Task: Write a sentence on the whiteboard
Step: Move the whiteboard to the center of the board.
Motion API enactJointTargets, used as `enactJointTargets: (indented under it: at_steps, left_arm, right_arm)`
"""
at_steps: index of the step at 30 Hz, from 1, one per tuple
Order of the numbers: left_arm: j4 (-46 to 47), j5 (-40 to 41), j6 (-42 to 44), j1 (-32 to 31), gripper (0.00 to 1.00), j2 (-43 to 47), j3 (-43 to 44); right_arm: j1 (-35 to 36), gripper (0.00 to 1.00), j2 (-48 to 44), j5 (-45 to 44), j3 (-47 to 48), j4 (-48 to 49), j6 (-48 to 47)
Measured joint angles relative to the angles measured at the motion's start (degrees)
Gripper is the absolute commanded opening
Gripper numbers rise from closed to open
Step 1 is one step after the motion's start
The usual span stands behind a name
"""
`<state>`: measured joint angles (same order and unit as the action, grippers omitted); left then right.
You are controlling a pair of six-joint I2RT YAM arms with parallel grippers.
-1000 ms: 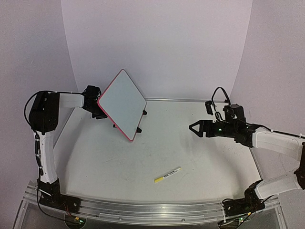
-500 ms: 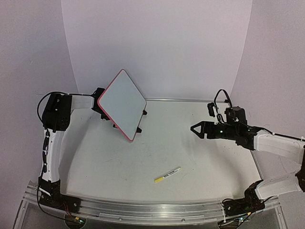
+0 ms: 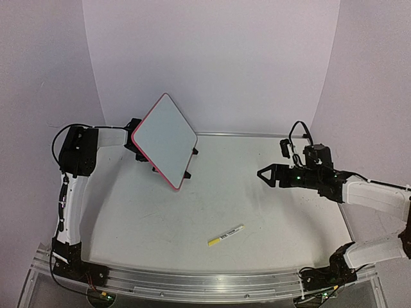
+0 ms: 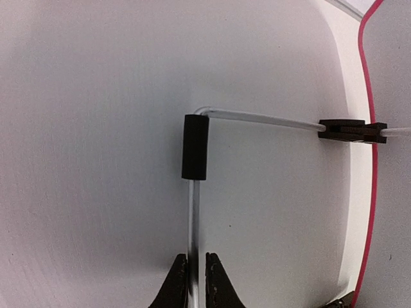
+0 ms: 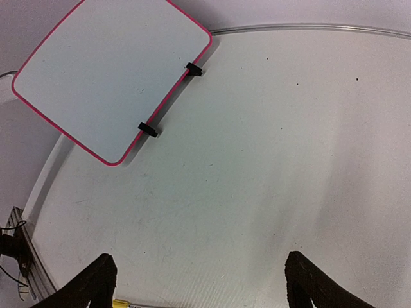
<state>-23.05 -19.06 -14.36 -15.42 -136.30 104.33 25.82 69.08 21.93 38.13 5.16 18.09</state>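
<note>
The whiteboard (image 3: 164, 141) stands tilted on one corner at the back left, red-framed, with two black clip feet; it also shows in the right wrist view (image 5: 109, 77). Its face looks blank and no sentence shows on it. My left gripper (image 4: 196, 260) sits behind the board's left edge (image 3: 132, 140), nearly shut around the board's thin metal wire stand (image 4: 192, 218), which bends at a black sleeve (image 4: 195, 146) and runs to a clip (image 4: 350, 130). My right gripper (image 3: 262, 174) hovers open over the table's right half, nothing between its fingers (image 5: 199, 262).
A yellow-capped marker (image 3: 226, 235) lies on the white table toward the front centre; its yellow end peeks in at the bottom left of the right wrist view (image 5: 122, 303). A metal rail (image 3: 257, 135) borders the table's back edge, with curved white walls behind.
The left arm swung in closer behind the board and its jaws are closing around the wire stand. The right gripper drifted slightly lower, still open. Board and marker stayed put.
</note>
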Motion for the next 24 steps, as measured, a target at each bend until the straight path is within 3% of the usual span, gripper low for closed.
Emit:
enactJointTargets:
  at_steps: [5, 15, 24]
  left_arm:
    - [-0.9, 0.3, 1.5, 0.0, 0.0, -0.3, 0.6]
    - [-1.1, -0.7, 6.6, -0.3, 0.0, -0.3, 0.7]
    - [0.5, -8.8, 17.2, -2.6, 0.0, 0.6, -2.8]
  right_arm:
    - [0.1, 0.87, 0.0, 0.0, -0.3, 0.0, 0.0]
    - [0.4, 0.87, 0.0, 0.1, -0.9, 0.0, -0.6]
    - [2.4, 0.87, 0.1, 0.3, -1.3, -0.3, -2.5]
